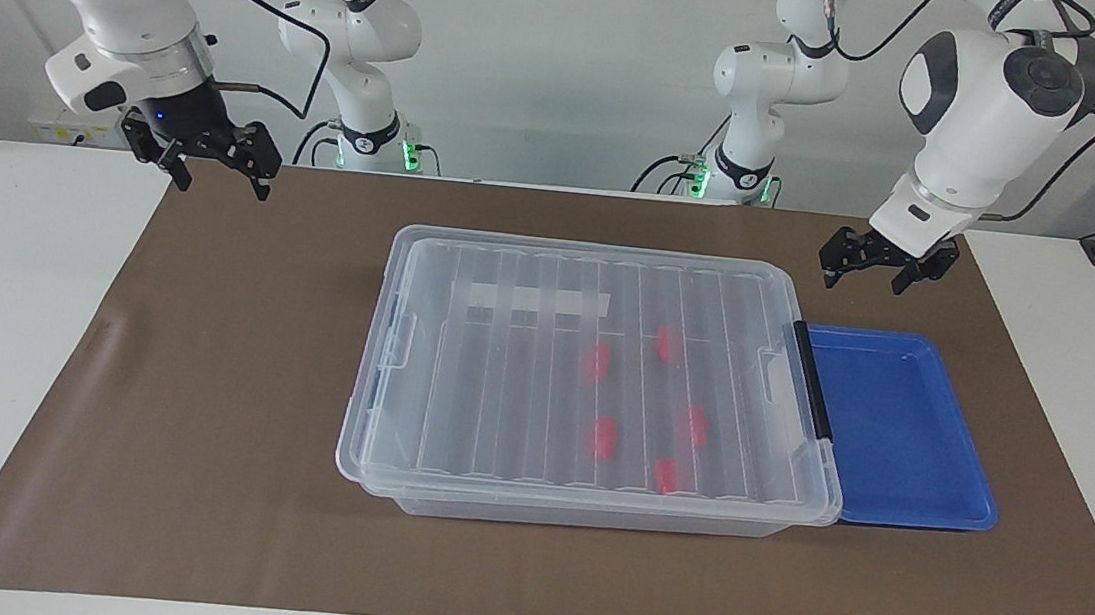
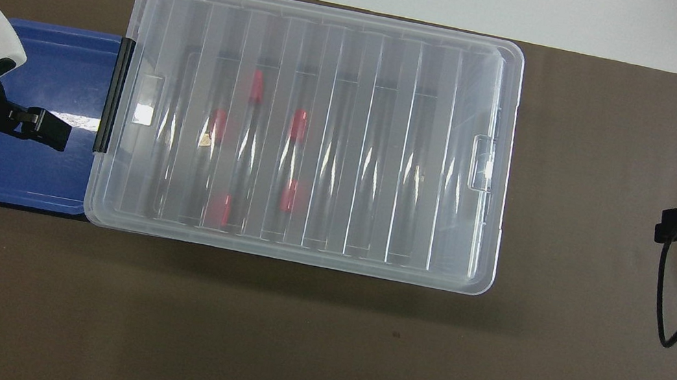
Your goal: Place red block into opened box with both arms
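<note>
A large clear box (image 1: 591, 382) sat in the middle of a brown mat (image 1: 194, 434), its long axis running from one arm's end of the table to the other. Its ribbed clear lid (image 2: 314, 130) lay flat across the top, so the box looked covered rather than open. Five red blocks (image 1: 604, 438) were visible through the lid, already inside, gathered in the half of the box toward the left arm's end. Through the ribs their outlines were smeared, so I could only guess at their lie: most seemed to have their long axes running across the box's width, toward and away from the robots, and which end of each was the narrow one could not be made out. A blue tray (image 1: 897, 432) touched the box at the end with the black handle (image 1: 813, 381), and it held nothing.

The left gripper (image 1: 875, 264) hung with its fingers spread and nothing between them, over the blue tray. The right gripper (image 1: 202, 150) was raised high over the mat at the right arm's end, well apart from the box, its fingers likewise spread and bare.

The blocks lay much closer to the left gripper than to the right. Judging from the blocks inside and the lid in place, the work looked finished.
</note>
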You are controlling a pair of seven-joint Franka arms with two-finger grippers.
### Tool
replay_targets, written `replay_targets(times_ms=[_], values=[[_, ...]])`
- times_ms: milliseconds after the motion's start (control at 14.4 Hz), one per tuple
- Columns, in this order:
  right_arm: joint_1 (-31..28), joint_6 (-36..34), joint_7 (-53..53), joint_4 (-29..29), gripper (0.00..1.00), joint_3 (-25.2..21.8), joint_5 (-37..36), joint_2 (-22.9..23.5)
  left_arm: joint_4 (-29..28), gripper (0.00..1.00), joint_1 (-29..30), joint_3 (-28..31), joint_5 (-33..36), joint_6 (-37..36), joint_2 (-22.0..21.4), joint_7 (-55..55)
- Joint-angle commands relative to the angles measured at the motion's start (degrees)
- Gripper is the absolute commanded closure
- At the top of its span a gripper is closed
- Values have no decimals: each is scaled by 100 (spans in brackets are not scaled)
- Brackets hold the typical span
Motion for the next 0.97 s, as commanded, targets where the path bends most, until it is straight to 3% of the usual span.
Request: replay_targets(times_ms=[0, 904], values=[[-84, -38, 62, -41, 0, 11, 9, 23, -286, 0, 23, 23, -72, 182, -235, 69], [-84, -56, -193, 20, 0, 55, -96, -30, -321, 0, 23, 23, -81, 243, -261, 78]])
